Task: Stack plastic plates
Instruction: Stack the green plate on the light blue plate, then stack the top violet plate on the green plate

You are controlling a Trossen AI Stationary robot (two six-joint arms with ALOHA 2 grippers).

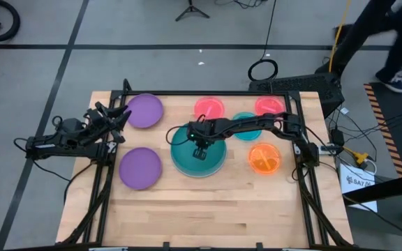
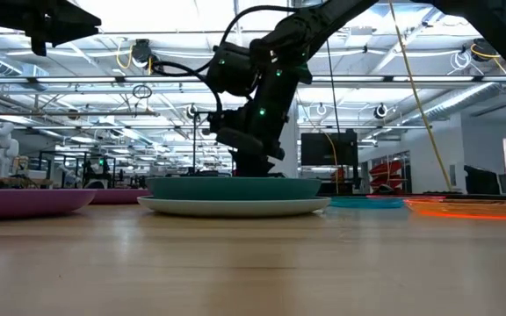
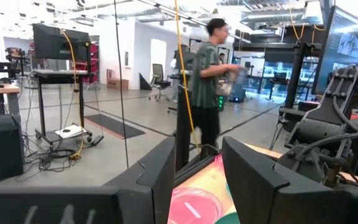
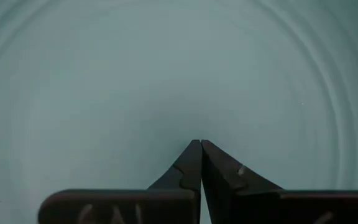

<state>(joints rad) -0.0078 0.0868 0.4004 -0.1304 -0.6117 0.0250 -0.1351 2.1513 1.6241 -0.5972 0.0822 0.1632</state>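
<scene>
A large teal plate [image 1: 187, 162] rests nested on a light blue plate [image 2: 234, 207] at the table's middle. My right gripper [image 1: 199, 150] reaches in from the right, shut, its tips pointing down at the middle of the teal plate [image 4: 166, 74]. Two purple plates [image 1: 145, 110] [image 1: 140, 167] lie to the left. Two pink plates [image 1: 209, 108] [image 1: 269, 106] lie flat at the far side. A small blue plate [image 1: 246, 128] lies partly under the right arm, and an orange plate [image 1: 264, 158] sits to the right. My left gripper [image 1: 121, 115] waits open at the left edge. My right gripper has its shut fingertips [image 4: 191, 158] down on the middle of the teal plate's inner floor [image 4: 197, 124]. It comes from above, pointing down. The teal plate [image 2: 234, 187] sits level on the light blue plate, which lies flat on the table.
Bare wood [image 1: 208, 209] fills the table's near half. The table's frame rails run along the left and right edges [image 1: 306, 188]. A person [image 3: 207, 81] stands in the room beyond the table. Cables and a box lie on the floor to the right.
</scene>
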